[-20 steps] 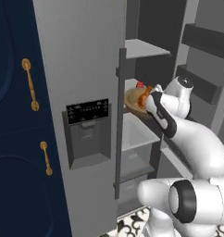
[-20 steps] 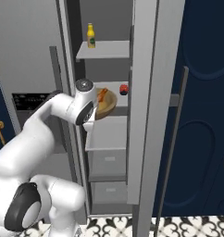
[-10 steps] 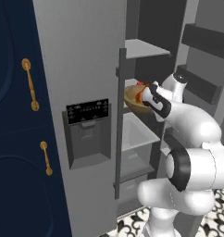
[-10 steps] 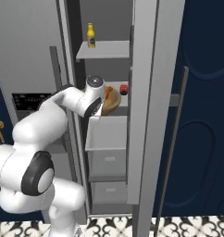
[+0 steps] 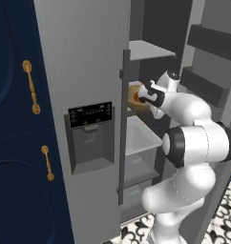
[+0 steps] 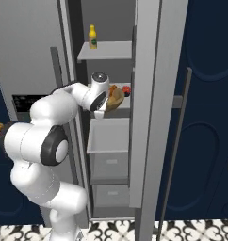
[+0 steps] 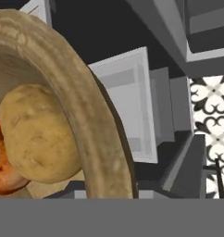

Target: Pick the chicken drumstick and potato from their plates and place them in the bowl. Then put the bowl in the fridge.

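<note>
My fingers (image 5: 142,94) are clenched on the wooden bowl's (image 7: 93,125) rim, inside the open fridge (image 5: 84,71) above a middle shelf (image 6: 109,136). In the bowl, the potato (image 7: 37,134) lies against the chicken drumstick (image 7: 5,162) at its 8 o'clock.

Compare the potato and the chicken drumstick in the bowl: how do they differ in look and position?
The potato is matte tan-yellow with small dimples; the chicken drumstick is glossy orange-red. In the hand view the potato shows nearly whole, against the bowl wall, while the drumstick is mostly hidden behind it at the picture's edge. Both lie inside the wooden bowl, touching each other.
</note>
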Motion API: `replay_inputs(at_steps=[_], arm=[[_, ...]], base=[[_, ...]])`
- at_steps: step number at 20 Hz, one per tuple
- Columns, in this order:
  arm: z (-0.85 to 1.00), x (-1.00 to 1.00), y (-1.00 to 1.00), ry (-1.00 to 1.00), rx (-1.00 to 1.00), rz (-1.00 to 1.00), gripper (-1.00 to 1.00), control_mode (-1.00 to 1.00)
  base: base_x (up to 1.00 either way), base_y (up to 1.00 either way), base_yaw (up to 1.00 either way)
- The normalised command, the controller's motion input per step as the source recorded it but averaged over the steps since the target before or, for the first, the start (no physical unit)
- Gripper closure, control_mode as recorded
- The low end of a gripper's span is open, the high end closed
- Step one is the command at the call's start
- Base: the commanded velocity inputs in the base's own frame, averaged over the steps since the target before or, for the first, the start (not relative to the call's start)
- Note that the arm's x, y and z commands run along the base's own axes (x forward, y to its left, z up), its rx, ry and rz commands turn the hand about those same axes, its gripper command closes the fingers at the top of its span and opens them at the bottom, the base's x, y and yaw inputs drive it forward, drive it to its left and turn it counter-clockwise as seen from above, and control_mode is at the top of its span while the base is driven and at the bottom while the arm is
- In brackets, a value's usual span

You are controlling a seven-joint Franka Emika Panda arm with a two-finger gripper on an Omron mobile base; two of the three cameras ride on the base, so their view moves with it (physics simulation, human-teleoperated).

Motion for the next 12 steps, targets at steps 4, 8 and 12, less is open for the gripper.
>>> replay_inputs(at_steps=[4, 8, 12], arm=[[-0.33, 0.41, 0.0, 0.0, 0.0, 0.0, 1.0, -1.0], [-0.11, 0.46, 0.0, 0.0, 0.0, 0.0, 1.0, -1.0], [0.0, 0.59, 0.0, 0.0, 0.0, 0.0, 1.0, -1.0]], base=[[0.0, 0.0, 0.0], [0.0, 0.0, 0.0], [0.0, 0.0, 0.0]])
